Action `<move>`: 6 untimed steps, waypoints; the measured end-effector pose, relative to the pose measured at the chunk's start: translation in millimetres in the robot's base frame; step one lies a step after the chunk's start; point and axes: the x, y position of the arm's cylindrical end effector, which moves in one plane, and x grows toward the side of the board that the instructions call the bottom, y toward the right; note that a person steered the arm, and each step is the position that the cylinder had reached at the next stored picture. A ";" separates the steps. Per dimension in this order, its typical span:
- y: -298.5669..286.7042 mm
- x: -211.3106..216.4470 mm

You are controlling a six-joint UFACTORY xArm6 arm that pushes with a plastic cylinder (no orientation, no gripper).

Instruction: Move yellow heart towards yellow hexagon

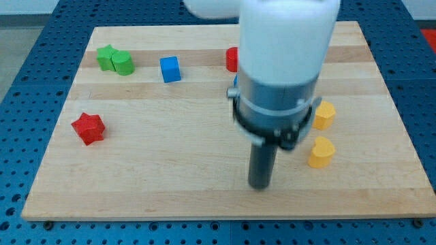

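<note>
My tip [259,185] rests on the board [170,170], left of the yellow heart [321,152]; yellow hexagon [324,114] just above. It has no fingers; no writing visible.

My tip [259,185] rests on the wooden board [170,170], left of and slightly below the yellow heart [321,152]; the yellow hexagon [324,114] sits just above the heart.

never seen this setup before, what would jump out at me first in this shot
The big white and grey arm fills the view's top centre, and its dark rod comes down to my tip, low on the wooden board. Just to the view's right of my tip sit the yellow heart and, above it, the yellow hexagon, apart from each other. On the view's left, a red star stands alone.
</note>
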 end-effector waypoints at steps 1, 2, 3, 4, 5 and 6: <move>39.0 14.6; 45.1 12.3; 74.6 -35.9; 80.8 -49.4; 82.5 -54.2; 86.6 -79.5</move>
